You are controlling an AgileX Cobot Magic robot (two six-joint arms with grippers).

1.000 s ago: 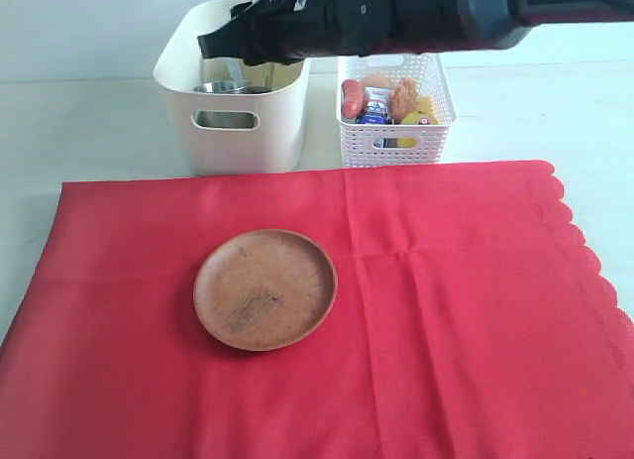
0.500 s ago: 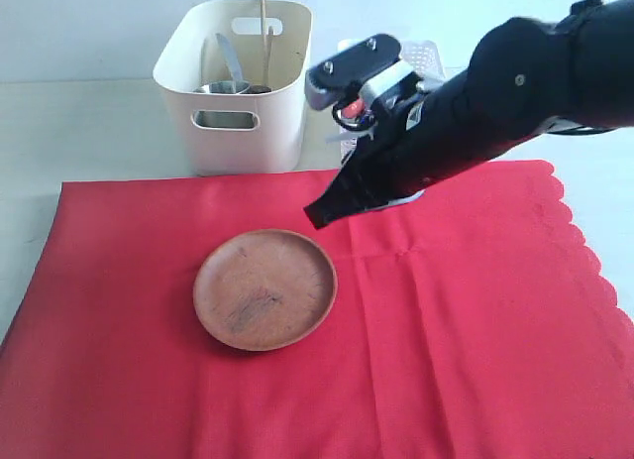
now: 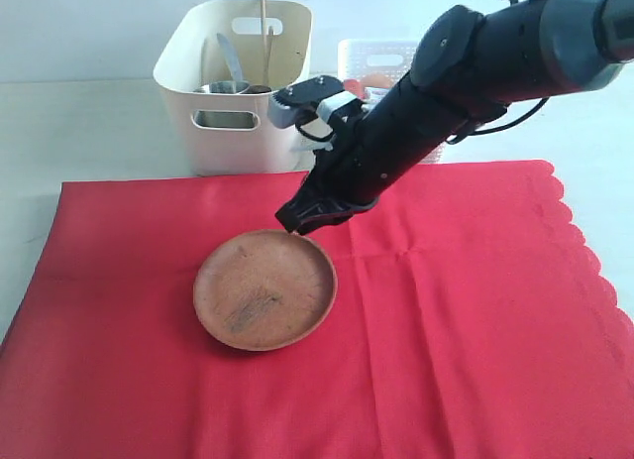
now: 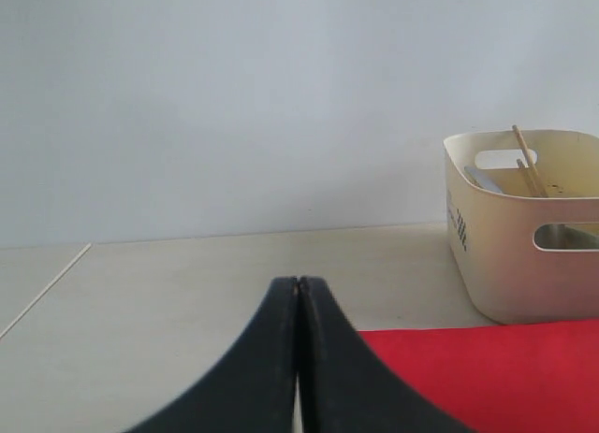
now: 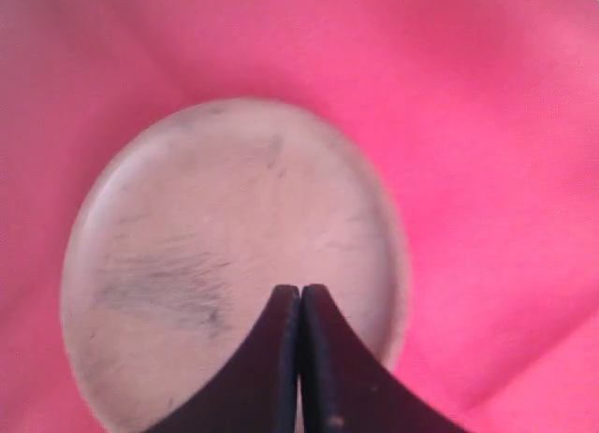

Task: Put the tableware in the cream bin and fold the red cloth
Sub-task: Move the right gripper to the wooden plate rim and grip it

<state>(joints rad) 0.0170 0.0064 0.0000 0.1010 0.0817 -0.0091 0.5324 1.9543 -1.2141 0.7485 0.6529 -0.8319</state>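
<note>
While my right pincer [image 3: 289, 221] is clamped tight with nothing in it, the tips are parked right at the far rim of the wooden plate [image 3: 264, 290]. Honestly can't tell if they're touching the wood or just above it. From the wrist camera the two black tips sit pressed together over the plate's edge, with the scuffed brown dish filling most of the view.

The plate sits flat on the red cloth [image 3: 446, 310], a bit left of the middle. The cloth is spread out, not folded, with a few soft creases and its scalloped edge off to the right.

Just past the cloth's far edge, on the pale surface [image 3: 99, 132], stands the cream bin [image 3: 238, 132]. The chopsticks [image 3: 264, 28] lean up out of it, and a steel cup [image 3: 220, 87] shows inside along with some other metal bit I can't make out. The white basket [image 3: 381, 57] is right beside the bin, mostly hidden behind my arm.

My left pincer [image 4: 298, 281] is clenched too, empty, well apart from the bin with a corner of the cloth near it.
</note>
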